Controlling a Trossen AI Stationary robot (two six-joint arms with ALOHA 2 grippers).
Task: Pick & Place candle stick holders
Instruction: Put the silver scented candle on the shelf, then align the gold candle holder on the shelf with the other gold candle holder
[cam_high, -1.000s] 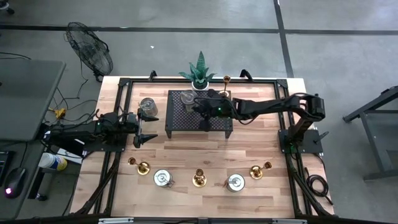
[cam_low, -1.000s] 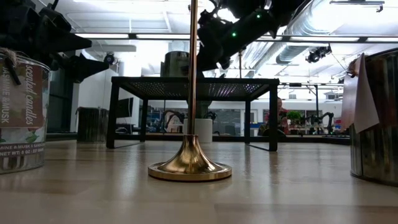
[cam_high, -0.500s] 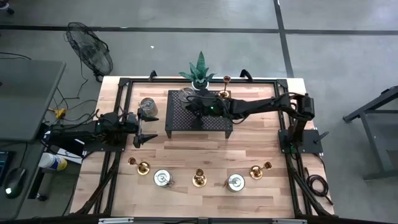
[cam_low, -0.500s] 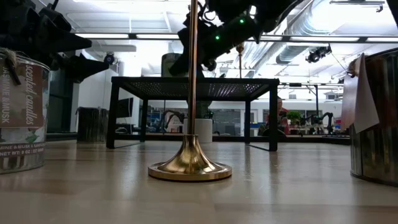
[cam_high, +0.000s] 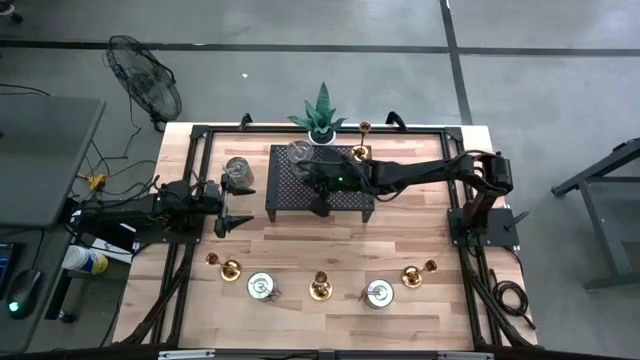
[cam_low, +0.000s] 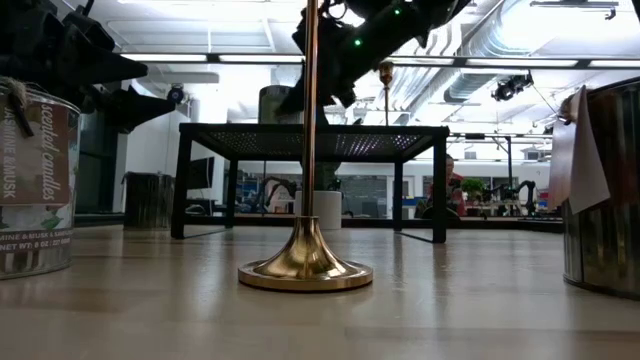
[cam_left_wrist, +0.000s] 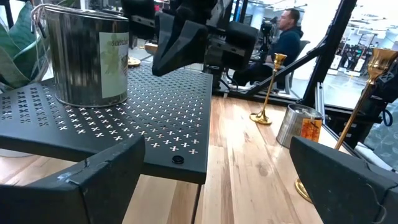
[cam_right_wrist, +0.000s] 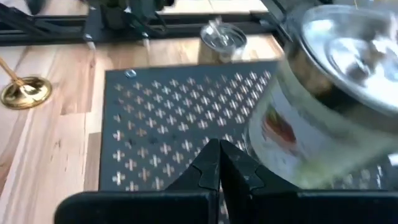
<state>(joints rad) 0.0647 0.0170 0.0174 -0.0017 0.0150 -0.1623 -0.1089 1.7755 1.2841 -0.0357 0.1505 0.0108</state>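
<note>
Right end effector (cam_right_wrist: 217, 163) shut, empty, over rack (cam_right_wrist: 161, 118)

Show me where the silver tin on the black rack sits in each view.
High: tin at the rack's back left corner.
Low: tin on the rack top, just left of the brass holder's stem.
Left wrist: tin standing on the rack, close.
Right wrist: tin very close, on the rack.
Shared landmark: the rack.
</note>
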